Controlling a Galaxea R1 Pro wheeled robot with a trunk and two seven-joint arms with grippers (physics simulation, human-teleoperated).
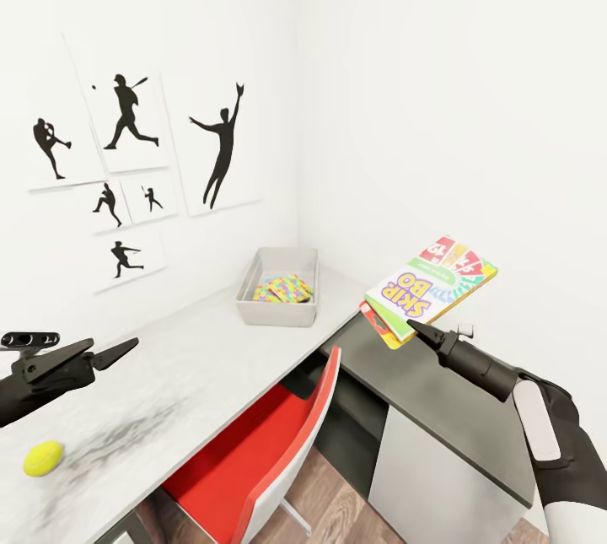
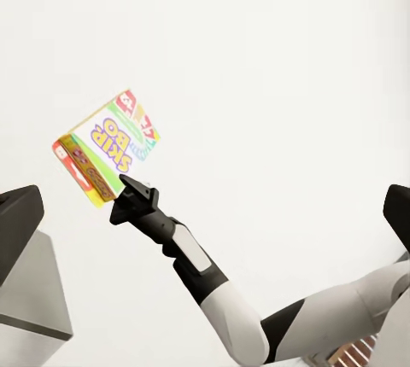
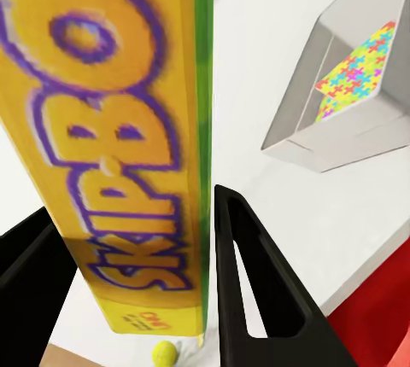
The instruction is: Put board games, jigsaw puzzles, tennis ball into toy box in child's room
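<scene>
My right gripper (image 1: 415,328) is shut on the green-yellow-red "SKIP-BO" board game (image 1: 432,285), which it holds up in the air above the table's lower dark wing (image 1: 438,409). The box edge sits between the black fingers (image 3: 248,282) in the right wrist view. The light grey toy box (image 1: 271,309) stands in the table's far corner with bright jigsaw puzzle sheets (image 1: 284,288) lying inside. The tennis ball (image 1: 44,457) rests on the speckled table (image 1: 185,367) near me. High above the table, my left gripper (image 1: 110,352) hovers open and empty, back from the ball.
A red and white chair (image 1: 270,451) is tucked under the table between the two arms. Baseball silhouette posters (image 1: 126,114) hang on the left wall. White walls close in the corner behind the toy box.
</scene>
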